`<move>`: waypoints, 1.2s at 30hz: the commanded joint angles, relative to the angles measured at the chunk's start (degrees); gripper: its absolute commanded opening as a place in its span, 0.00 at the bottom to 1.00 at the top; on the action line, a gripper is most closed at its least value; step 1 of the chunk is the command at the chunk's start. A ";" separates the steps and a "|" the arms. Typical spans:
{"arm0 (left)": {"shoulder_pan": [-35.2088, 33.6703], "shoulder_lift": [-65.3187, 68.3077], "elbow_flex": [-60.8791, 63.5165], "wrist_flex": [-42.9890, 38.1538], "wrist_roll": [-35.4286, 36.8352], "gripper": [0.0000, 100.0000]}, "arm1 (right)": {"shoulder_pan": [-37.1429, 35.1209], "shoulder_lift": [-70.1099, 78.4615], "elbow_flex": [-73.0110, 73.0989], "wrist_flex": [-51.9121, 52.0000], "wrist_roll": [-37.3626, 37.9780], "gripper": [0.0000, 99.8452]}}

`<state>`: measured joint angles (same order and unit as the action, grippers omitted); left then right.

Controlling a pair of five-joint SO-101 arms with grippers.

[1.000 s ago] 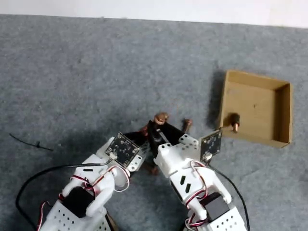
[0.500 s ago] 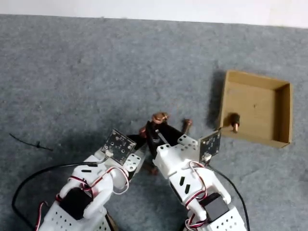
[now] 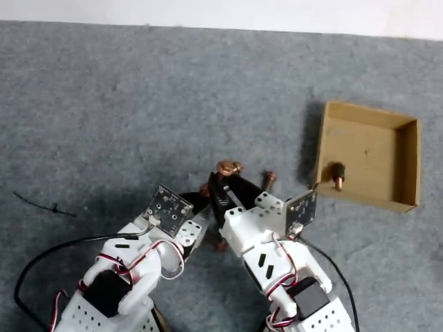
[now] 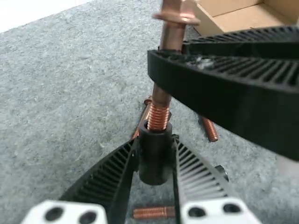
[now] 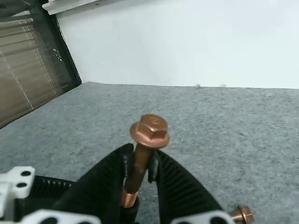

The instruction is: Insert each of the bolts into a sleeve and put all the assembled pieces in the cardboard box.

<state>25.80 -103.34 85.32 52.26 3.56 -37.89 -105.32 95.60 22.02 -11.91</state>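
Observation:
My left gripper [image 4: 154, 150] is shut on a black sleeve [image 4: 154, 161], held upright. Directly above it, my right gripper [image 5: 140, 157] is shut on the shank of a copper bolt [image 5: 148, 133]. The bolt's threaded end [image 4: 158, 117] sits in the mouth of the sleeve. In the high view both grippers meet at the table's middle, with the bolt head [image 3: 227, 167] on top. The cardboard box [image 3: 408, 166] lies at the right, with one assembled piece [image 3: 337, 174] by its near wall.
Loose bolts lie on the grey carpet under the grippers [image 4: 209, 129] [image 4: 152, 213], and another [image 3: 268, 178] lies between the grippers and the box. A thin black wire [image 3: 41, 205] lies at the far left. Carpet behind the grippers is bare.
The left arm's wrist has shifted slightly to the left and the bolt head has edged left with it. Both grippers keep their hold.

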 commanded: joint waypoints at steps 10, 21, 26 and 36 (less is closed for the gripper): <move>-1.89 -1.27 -8.57 3.25 1.14 0.00 | 1.01 0.66 5.76 -3.12 0.88 0.01; -1.71 -1.27 -8.57 3.34 1.05 0.00 | 2.95 0.22 5.76 -3.30 0.70 0.01; 3.30 -1.27 -8.84 5.63 0.88 0.00 | 4.44 0.13 5.67 -3.30 0.70 0.01; 3.74 -1.27 -10.51 5.71 0.79 0.00 | 2.42 0.66 5.76 -3.30 0.97 0.01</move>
<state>28.70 -103.43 80.40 58.07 3.91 -35.43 -104.97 95.60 19.74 -11.91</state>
